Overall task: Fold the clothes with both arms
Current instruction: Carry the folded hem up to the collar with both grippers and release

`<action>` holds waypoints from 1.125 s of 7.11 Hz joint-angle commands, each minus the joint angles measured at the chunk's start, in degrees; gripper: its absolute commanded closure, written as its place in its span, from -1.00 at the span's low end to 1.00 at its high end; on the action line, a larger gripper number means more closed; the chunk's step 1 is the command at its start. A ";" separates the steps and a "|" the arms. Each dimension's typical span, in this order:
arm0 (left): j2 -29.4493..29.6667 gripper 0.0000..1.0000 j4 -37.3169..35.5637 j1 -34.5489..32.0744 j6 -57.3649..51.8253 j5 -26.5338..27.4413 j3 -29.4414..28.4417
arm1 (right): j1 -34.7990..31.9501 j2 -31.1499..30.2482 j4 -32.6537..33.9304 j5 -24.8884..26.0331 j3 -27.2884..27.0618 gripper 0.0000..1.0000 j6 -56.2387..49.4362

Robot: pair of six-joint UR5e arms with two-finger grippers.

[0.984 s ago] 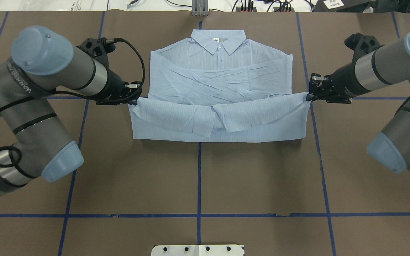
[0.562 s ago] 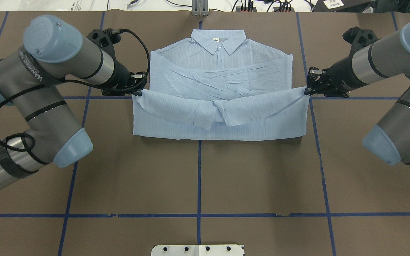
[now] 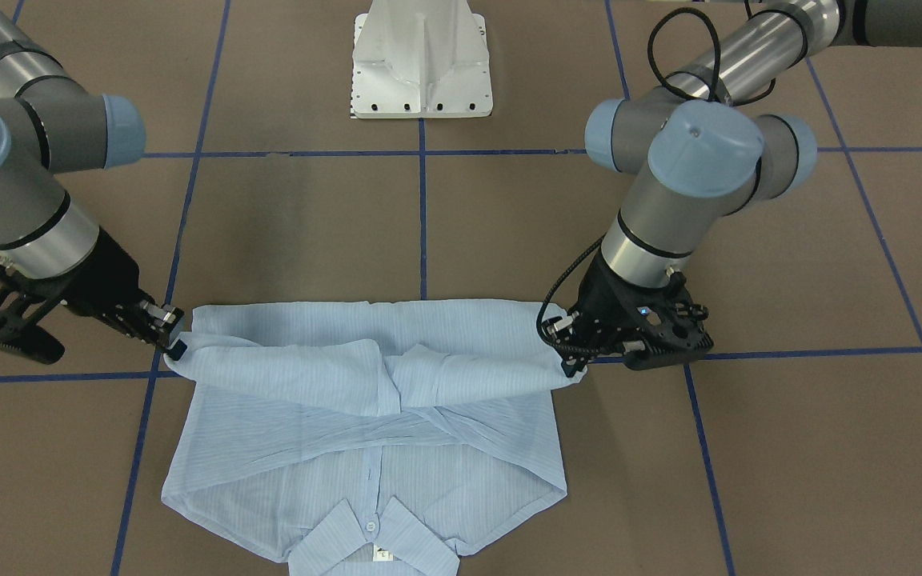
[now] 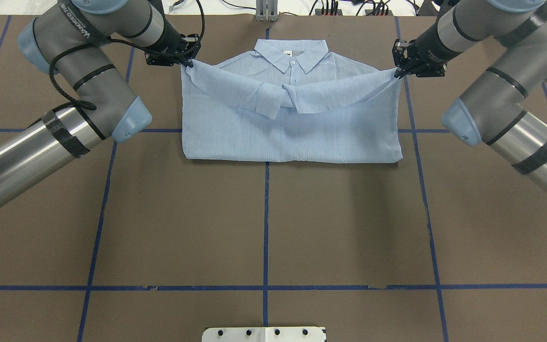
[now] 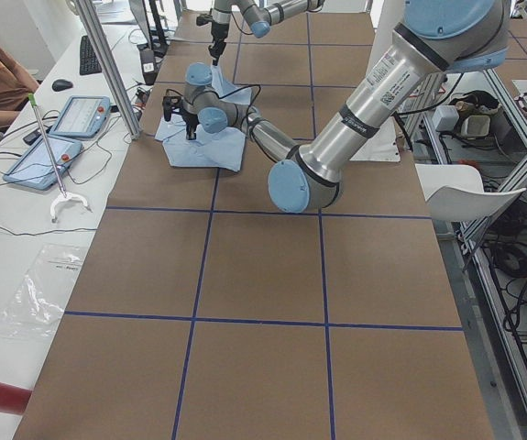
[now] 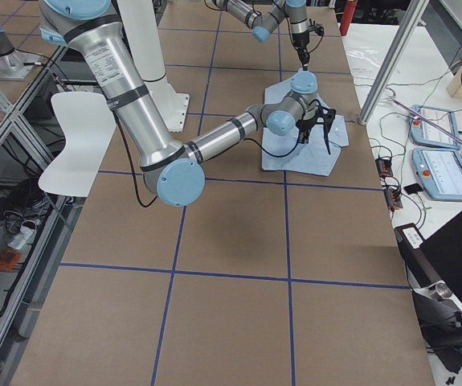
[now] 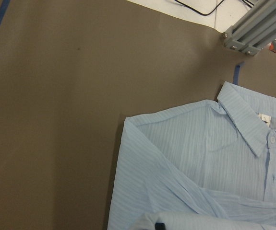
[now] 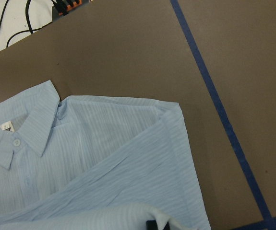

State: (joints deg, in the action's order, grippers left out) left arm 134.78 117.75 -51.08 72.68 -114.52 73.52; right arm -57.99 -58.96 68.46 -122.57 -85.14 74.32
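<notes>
1. My left gripper [image 4: 189,64] is clamped on one corner of the shirt's [image 4: 292,137] hem, with the fabric pinched between the fingertips.
2. My right gripper [image 4: 398,72] is doing the same thing on the opposite corner, jaws closed on the cloth.
3. Both corners are held a bit off the table, just beside the shirt's shoulders. The edge strung between them sags in the middle.
4. Two loose flaps, sleeve ends I think, hang over that held edge and meet near the centre, just below the collar [image 4: 291,51].
5. The pale blue striped shirt is doubled over: the fold line lies flat on my side, and the collar end lies flat on the far side, button placket up.
6. My wrist cams both look down at the collar and shoulders lying on the surface.
7. It all sits on the brown table [image 4: 349,228], across a blue tape line [image 4: 265,223], with the white base plate [image 4: 264,334] well apart from it.
</notes>
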 commanded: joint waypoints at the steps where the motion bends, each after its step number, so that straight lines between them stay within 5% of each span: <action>1: 0.92 1.00 4.66 -0.07 0.01 0.00 -5.83 | -0.81 6.72 -0.17 0.22 8.98 1.00 -1.20; 6: 0.83 1.00 6.43 0.28 0.53 0.18 -7.78 | 0.07 12.21 -4.04 1.45 20.37 1.00 -2.60; 7: 0.83 -0.18 6.78 0.28 0.62 0.18 -7.87 | 0.07 11.94 -4.12 1.46 20.54 0.13 -2.60; 8: 0.92 -0.99 6.79 0.28 0.62 0.18 -7.70 | 0.68 11.77 -4.30 1.63 20.54 -0.99 -3.21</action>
State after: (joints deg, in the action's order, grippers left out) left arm 135.62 124.41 -50.81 73.23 -114.35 65.72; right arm -57.78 -46.94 64.41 -121.10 -64.76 71.58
